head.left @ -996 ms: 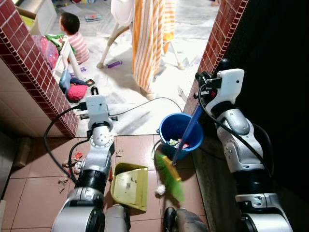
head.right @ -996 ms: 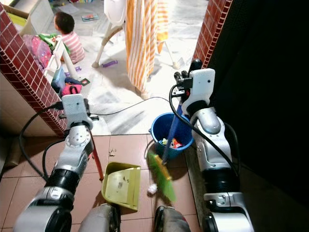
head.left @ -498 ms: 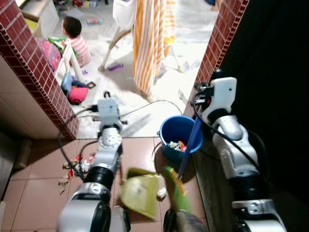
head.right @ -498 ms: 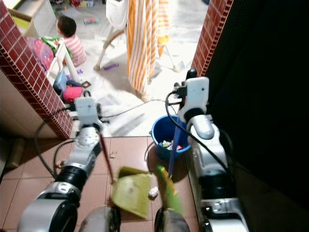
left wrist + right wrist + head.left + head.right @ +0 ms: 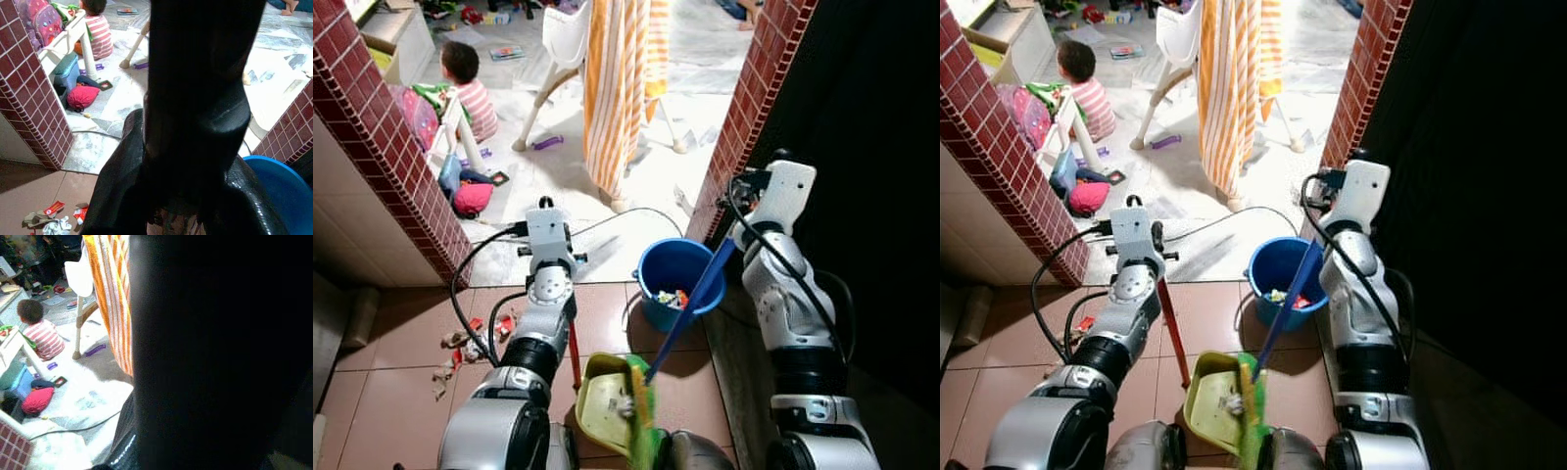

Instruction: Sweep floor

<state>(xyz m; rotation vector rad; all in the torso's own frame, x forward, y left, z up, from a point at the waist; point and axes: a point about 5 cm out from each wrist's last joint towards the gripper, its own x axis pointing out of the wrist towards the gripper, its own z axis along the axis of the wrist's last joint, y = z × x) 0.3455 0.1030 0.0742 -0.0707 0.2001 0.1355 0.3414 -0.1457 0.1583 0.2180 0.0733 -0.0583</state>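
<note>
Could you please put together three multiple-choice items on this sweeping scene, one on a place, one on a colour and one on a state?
1. Where does the blue bucket stand?
A. on the floor by the right-hand brick pillar
B. beside the seated person
C. on top of the dustpan

2. What colour is the dustpan?
A. red
B. yellow-green
C. white

3. How does the scrap litter on the brown tiles lie?
A. all inside the bucket
B. piled in the dustpan
C. loose on the floor left of the left arm

Answers: 1 A, the bucket sits at the pillar's foot; 2 B, the pan is pale yellow-green; 3 C, the scraps lie scattered on the tiles.
</note>
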